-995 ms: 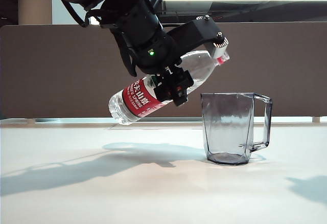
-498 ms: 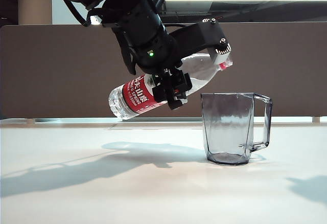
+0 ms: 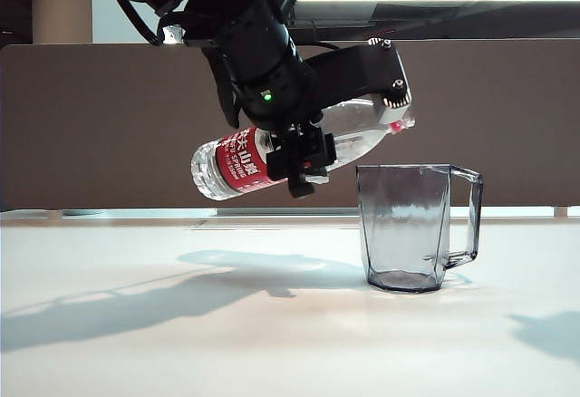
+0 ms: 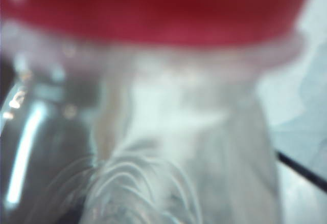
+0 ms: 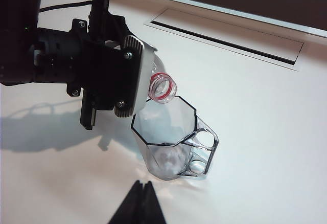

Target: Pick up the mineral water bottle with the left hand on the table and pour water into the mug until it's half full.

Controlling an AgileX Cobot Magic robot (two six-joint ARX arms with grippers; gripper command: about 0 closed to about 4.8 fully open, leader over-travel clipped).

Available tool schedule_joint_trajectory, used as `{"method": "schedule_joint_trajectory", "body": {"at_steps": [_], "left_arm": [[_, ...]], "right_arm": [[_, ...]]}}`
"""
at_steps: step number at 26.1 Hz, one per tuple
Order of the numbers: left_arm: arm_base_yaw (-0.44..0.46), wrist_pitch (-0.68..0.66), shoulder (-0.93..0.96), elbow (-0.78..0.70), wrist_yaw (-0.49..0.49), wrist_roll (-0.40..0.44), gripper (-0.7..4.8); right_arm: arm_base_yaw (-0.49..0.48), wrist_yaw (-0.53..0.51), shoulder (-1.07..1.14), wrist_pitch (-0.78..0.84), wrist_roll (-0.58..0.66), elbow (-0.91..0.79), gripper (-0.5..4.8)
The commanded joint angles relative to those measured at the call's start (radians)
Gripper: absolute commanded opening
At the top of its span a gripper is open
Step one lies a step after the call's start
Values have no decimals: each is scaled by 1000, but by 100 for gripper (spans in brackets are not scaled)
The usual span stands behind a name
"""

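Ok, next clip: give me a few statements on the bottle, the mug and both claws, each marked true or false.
1. The left claw grips the mineral water bottle around its body. True.
2. The bottle stands upright on the table. False: it is held in the air, tilted close to level, neck toward the mug.
3. The bottle's cap is off. True: the right wrist view shows an open mouth with a red ring.
4. The mug lies on its side. False: it stands upright on the table, handle away from the bottle.
5. The right claw holds the mug. False: it is shut and empty, apart from the mug.
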Motion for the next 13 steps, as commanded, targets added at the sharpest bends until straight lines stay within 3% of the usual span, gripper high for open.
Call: {"method": "schedule_joint_trajectory", "body": {"at_steps": [1, 13], "left_arm": [[-2, 47, -9, 8, -17, 48, 213], [-1, 54, -2, 9, -17, 110, 213]], "right_arm": [[0, -2, -1, 17, -3, 9, -2], [0, -2, -1, 17, -3, 9, -2]]}}
